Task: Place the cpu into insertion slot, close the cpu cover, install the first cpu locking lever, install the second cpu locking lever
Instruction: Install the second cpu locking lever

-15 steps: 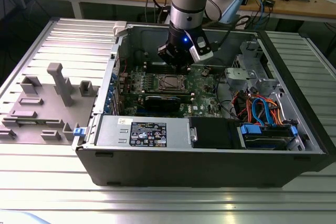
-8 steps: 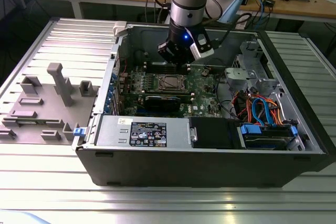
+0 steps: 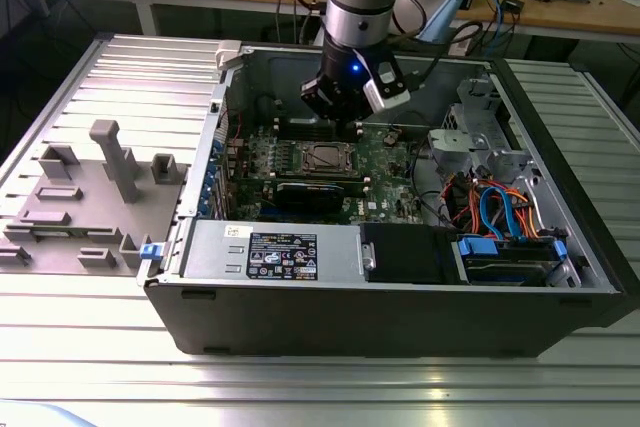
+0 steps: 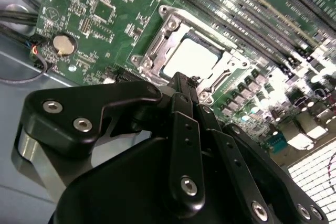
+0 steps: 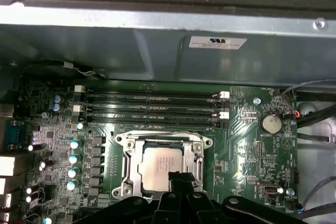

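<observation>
The claw (image 3: 345,112) hangs in the upper middle of the exterior view, inside the open computer case (image 3: 400,317), just above the far edge of the green circuit board (image 3: 385,162). In the second wrist view its black fingers (image 4: 185,129) rise from the lower middle of the frame and lie pressed together at the tip, so the claw is closed with nothing between them. That tip sits just beside the near rim of the insertion slot (image 4: 157,51); whether it touches the metal cannot be told. The cpu (image 5: 160,174) lies flat in the insertion slot in the lower middle of the first wrist view, its pale silver top showing through the square opening of the cpu cover (image 5: 197,161), which lies down over the socket as a silvery frame. In the exterior view the slot (image 3: 326,157) sits at the centre of the board, with a long black card (image 3: 315,194) just below it. A round coin battery (image 5: 271,124) shows to the right of the socket in the first wrist view. The case rests on a ribbed metal desk (image 3: 320,387), and a grey fixture block (image 3: 90,197) stands at the left of the frame.
</observation>
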Controlling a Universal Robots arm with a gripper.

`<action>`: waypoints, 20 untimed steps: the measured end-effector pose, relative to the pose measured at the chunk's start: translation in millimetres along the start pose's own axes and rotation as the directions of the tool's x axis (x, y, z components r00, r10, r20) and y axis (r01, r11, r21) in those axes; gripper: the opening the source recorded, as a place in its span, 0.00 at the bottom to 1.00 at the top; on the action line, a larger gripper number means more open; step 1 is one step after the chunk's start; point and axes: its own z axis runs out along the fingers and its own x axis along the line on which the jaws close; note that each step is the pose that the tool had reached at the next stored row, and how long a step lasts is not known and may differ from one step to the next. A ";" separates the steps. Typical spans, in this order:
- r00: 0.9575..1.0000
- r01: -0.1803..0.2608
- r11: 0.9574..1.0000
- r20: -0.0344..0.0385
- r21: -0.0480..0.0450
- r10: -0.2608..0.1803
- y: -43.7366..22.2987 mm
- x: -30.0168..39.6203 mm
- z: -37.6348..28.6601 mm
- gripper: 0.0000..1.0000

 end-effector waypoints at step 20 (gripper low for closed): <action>1.000 0.000 1.000 0.000 0.000 0.000 -8.3 0.3 -0.7 0.11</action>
